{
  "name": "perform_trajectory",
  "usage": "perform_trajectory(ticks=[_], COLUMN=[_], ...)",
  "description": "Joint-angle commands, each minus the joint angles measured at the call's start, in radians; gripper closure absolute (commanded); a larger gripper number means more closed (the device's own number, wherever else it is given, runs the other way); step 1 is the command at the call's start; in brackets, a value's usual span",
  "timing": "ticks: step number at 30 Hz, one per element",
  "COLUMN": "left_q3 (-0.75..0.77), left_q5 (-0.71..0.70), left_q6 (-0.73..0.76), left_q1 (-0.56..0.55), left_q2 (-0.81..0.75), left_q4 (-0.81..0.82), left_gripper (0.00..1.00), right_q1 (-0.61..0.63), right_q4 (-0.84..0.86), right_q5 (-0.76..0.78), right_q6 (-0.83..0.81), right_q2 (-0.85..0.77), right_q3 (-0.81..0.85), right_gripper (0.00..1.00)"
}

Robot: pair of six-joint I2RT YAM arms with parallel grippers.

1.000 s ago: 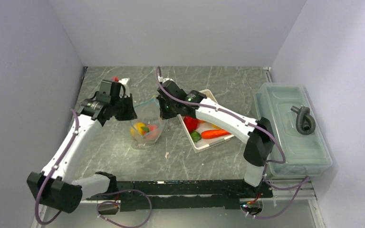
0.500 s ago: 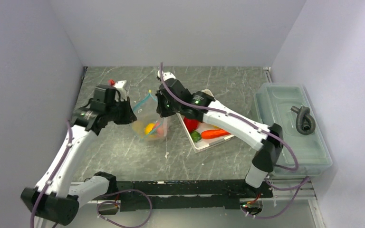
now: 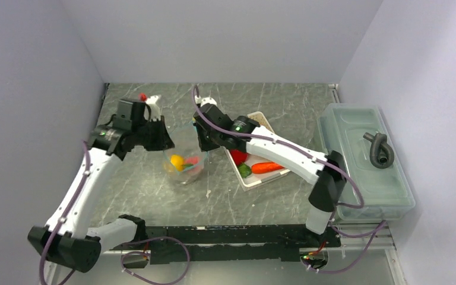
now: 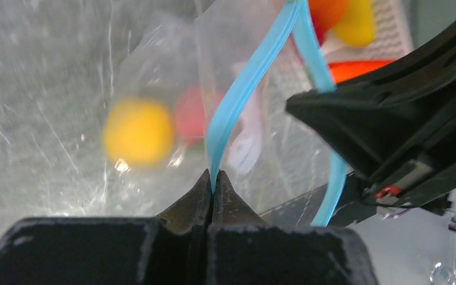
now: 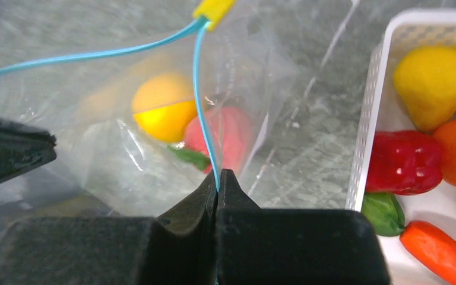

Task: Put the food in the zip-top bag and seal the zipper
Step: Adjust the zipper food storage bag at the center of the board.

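Tabletop (image 3: 154, 190) of grey veined stone, boxed by pale walls (image 3: 225, 41): left gripper (image 4: 213, 181) and right gripper (image 5: 218, 181) each pinch the zip-top bag (image 3: 184, 141) by its blue zipper (image 4: 246, 86).

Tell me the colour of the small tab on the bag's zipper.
Yellow. The tab sits on the blue zipper, clearest in the right wrist view.
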Motion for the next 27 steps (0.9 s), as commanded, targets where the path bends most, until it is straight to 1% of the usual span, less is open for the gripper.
perform_trajectory(ticks=[1,4,6,10,15,18,22,27], left_q3=[0.196,0.241,0.216,0.107,-0.047,-0.086,-0.073,0.029], left_q5=[0.017,-0.016,-0.052,-0.031,0.002,0.043,0.066,0.094], left_q6=[0.042,0.054,0.051,0.029,0.001,0.005,0.015,0.027], left_q1=[-0.001,0.000,-0.001,-0.001,-0.001,-0.001,-0.001,-0.001], left_q2=[-0.067,-0.096,-0.106,-0.085,-0.049,-0.002,0.015,-0.052], left_q4=[-0.094,-0.092,-0.084,-0.046,0.035,0.045,0.027,-0.006], left_gripper=[1.00,0.98,0.97,1.00,1.00,1.00,1.00,1.00], right_q1=[0.059,0.103,0.110,0.104,0.061,0.042,0.038,0.058], right_q4=[-0.015,0.004,0.028,0.040,0.074,0.082,0.043,0.026], right_q5=[0.111,0.153,0.145,0.150,0.083,0.048,0.049,0.097], right_q6=[-0.025,-0.030,-0.028,-0.018,0.013,0.019,0.014,0.003], right_q2=[-0.124,-0.164,-0.176,-0.142,-0.083,-0.051,-0.023,-0.086], right_q3=[0.132,0.144,0.125,0.068,-0.034,-0.059,-0.014,0.050], right_gripper=[1.00,1.00,1.00,1.00,1.00,1.00,1.00,1.00])
